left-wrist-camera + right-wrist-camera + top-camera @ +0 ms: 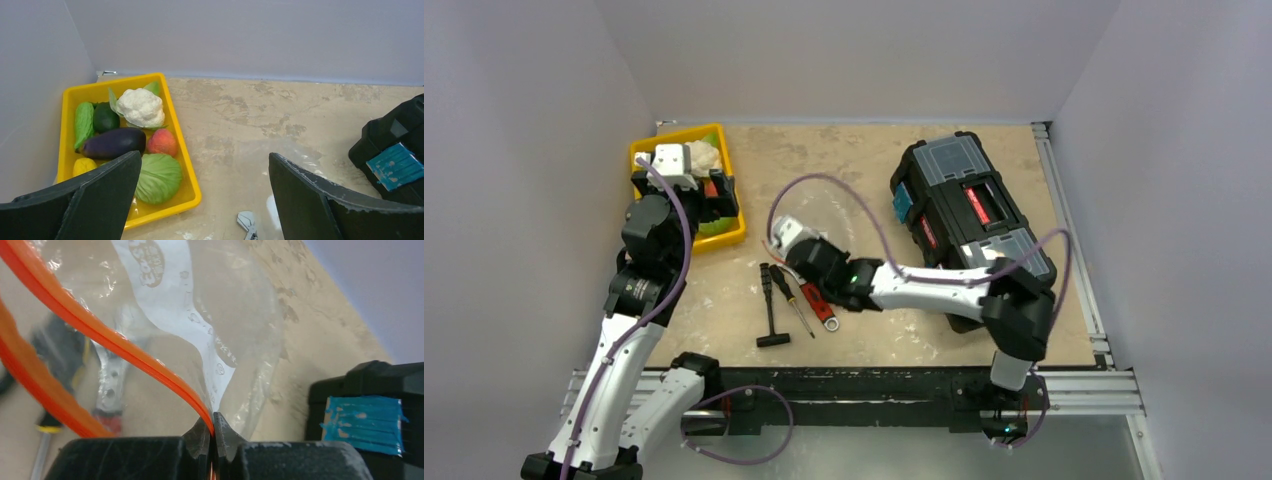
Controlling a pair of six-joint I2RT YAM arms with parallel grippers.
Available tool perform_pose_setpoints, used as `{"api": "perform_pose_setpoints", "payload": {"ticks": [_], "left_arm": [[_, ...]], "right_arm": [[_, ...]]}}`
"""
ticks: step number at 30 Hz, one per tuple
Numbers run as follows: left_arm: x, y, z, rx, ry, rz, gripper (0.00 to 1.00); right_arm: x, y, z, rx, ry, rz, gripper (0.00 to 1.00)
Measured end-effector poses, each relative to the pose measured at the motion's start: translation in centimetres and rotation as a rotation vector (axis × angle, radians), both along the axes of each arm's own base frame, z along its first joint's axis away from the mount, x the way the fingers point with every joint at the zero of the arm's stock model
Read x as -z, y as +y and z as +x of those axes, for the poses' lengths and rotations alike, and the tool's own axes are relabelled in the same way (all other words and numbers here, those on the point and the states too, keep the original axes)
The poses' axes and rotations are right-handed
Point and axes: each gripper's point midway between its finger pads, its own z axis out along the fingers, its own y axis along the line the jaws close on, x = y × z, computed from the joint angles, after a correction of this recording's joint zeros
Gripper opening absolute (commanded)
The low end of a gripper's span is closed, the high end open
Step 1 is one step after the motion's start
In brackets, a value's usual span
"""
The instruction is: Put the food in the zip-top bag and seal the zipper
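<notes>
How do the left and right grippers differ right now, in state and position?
The left gripper is wide open and empty; the right gripper is shut on the zipper of the zip-top bag. The left gripper hangs over the yellow tray holding the food at the table's far left; the right gripper sits mid-table beside the hand tools. Both have black fingers.

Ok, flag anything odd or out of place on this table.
Loose tools, a red-handled wrench and a black-handled screwdriver, lie right by the crinkly clear zip-top bag, unrelated to the bagging. Nothing looks spilled or damaged.
</notes>
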Motion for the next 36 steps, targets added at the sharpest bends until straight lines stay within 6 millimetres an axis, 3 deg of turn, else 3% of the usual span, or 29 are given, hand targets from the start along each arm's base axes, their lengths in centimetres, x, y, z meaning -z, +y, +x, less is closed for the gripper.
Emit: {"api": "perform_pose_setpoints", "payload": {"ticks": [3,8,11,16,21,25,28,30,32,36], "left_arm": [[0.0,-0.4,0.0,0.021,0.001,-0.001,0.99],[0.6,-2.1,0.2,0.113,0.024,-0.005,0.98],[0.9,-3.8,0.3,0.206,0.046,-0.014,0.98],[0.6,-7.0,-0.2,0.381,0.058,-0.039,0.97],[0.6,-9.5,-1.0,0.503,0.077,-0.052,0.97],[0.8,-10.3,-1.1,0.546,0.093,-0.064,0.97],[0.9,-10.7,-1.1,0.566,0.104,-0.073,0.97],[1.1,-10.9,-1.1,0.575,0.112,-0.077,0.97],[1.2,-11.2,-1.0,0.581,0.124,-0.076,0.97],[2.1,-12.2,-0.7,0.604,0.176,-0.059,0.96]], "right_arm": [[-5.2,0.3,1.6,0.016,0.178,0.323,0.0],[-13.4,-2.7,5.1,0.12,0.333,0.69,0.0],[-15.7,-2.8,3.5,0.166,0.432,0.825,0.0],[-16.7,-4.0,-0.3,0.212,0.528,0.876,0.0],[-19.8,-9.5,-3.6,0.245,0.482,0.901,0.0],[-23.0,-13.6,-6.2,0.233,0.429,0.95,0.0],[-22.9,-14.3,-7.2,0.22,0.44,0.958,0.0],[-21.3,-13.1,-7.2,0.194,0.481,0.957,0.0],[-17.7,-10.7,-6.6,0.18,0.55,0.928,0.0],[-8.4,-5.3,-4.7,0.214,0.715,0.827,0.0]]}}
